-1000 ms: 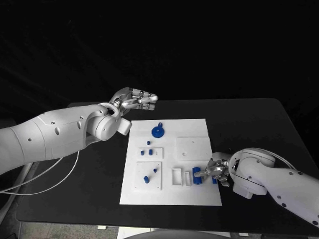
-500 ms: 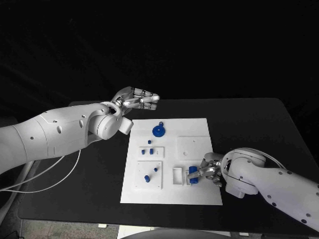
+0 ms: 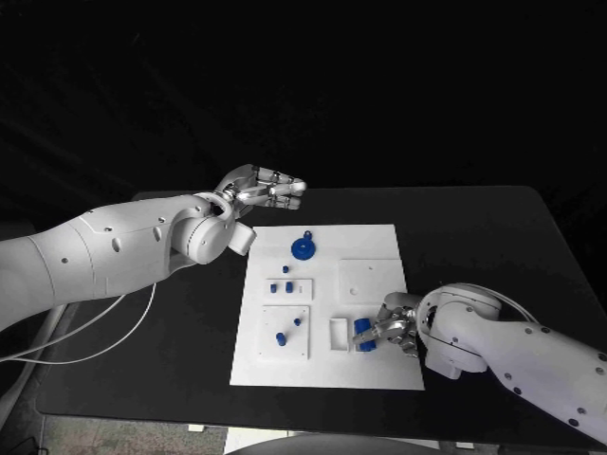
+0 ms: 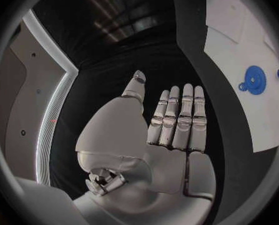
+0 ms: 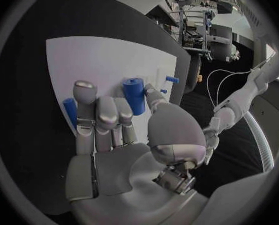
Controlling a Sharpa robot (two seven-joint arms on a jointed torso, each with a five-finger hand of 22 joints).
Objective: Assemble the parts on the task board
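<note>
The white task board (image 3: 372,242) lies mid-table. My right hand (image 3: 390,325) is low over its near right part, where thumb and fingers pinch a blue cylinder (image 3: 365,335) next to a small white holder (image 3: 340,334). In the right wrist view the cylinder (image 5: 134,96) stands upright between thumb and fingers, and a second blue piece (image 5: 69,111) lies beside the outer finger. My left hand (image 3: 263,186) hovers open beyond the board's far left corner, its fingers straight and together (image 4: 177,117), holding nothing.
A blue toothed disc (image 3: 303,249) sits at the board's far middle, also in the left wrist view (image 4: 254,80). Small blue pegs (image 3: 287,285) stand in white blocks on the board's left side. Black table surrounds the board.
My right hand has shifted left across the board's near part, taking the blue cylinder with it toward the small white holder. The left hand has stayed where it was.
</note>
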